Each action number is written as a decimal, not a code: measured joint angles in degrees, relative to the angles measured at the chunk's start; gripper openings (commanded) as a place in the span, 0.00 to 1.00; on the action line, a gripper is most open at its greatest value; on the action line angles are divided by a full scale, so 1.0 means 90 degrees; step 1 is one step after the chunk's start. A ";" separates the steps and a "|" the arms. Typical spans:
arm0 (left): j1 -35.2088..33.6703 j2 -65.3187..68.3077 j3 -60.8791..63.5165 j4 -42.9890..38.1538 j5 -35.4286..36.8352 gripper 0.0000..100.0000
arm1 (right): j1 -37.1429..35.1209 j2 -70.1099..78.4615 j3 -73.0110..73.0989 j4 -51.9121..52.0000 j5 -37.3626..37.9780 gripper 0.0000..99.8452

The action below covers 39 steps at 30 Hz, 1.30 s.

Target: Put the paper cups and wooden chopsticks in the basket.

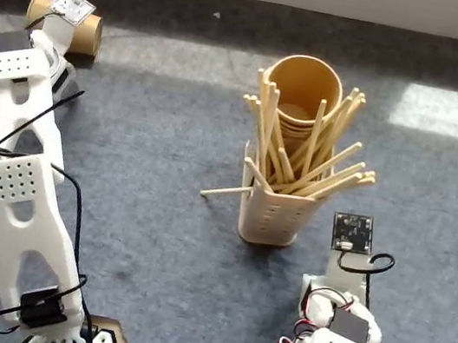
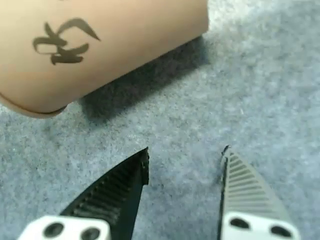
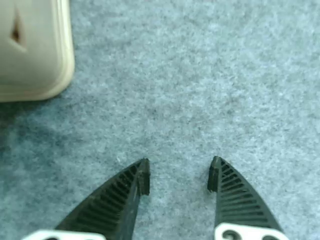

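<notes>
1. Left gripper (image 2: 185, 162): I am reading it as released. Its ribbed fingers (image 2: 120, 185) are standing apart, with bare covering between them and nothing in their grasp.

2. A tan paper cup (image 2: 100, 45) with a dark printed mark is lying on its side on the grey carpet-like table covering (image 2: 240, 90). It is near the left gripper's fingertips but not touching them. In the high view I am seeing this cup (image 1: 89, 35) at the far left corner of the table, partly under the left arm's wrist and well apart from the basket.

3. Right gripper (image 3: 178, 175): I am reading it as released as well, with nothing between its fingers. It is pointing at bare covering near one corner of the basket (image 3: 35, 55).

4. The cream perforated plastic basket (image 1: 270, 214) is standing upright near the middle of the table. The nested paper cups (image 1: 305, 83), tan like the first, are standing in it. A bundle of pale wooden chopsticks (image 1: 318, 164) is leaning around them and fanning out over the rim.

5. A single chopstick (image 1: 224, 193) is sticking out sideways at the basket wall, toward the left arm's side. I cannot tell whether it is passing through the wall or lying against it.
</notes>
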 measured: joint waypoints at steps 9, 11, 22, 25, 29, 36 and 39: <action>-0.0117 -0.0303 -0.2657 0.0137 0.1553 0.24 | 0.0000 0.0000 0.0000 0.0000 0.0000 0.20; 0.0068 0.0088 -0.2764 -0.1074 0.1846 0.21 | 0.0000 0.0000 0.0000 0.0000 0.0000 0.20; 0.0879 0.3038 -0.2012 -0.6212 0.1162 0.09 | 0.0000 0.0010 0.0010 0.0000 0.0000 0.20; 0.0840 0.3018 -0.2432 -0.5187 0.0791 0.09 | -0.0098 0.0000 0.0010 0.0000 0.0000 0.20; 0.0518 0.2354 -0.3223 -0.2335 0.0791 0.09 | -0.0293 -0.0010 0.0010 0.0000 0.0000 0.20; 0.0244 -0.0176 -0.2979 0.2628 0.0801 0.09 | -0.0313 -0.0010 0.0010 0.0000 0.0000 0.20; -0.0127 -0.1260 -0.2862 0.2764 0.0801 0.09 | -0.0313 -0.0010 0.0010 0.0000 0.0000 0.20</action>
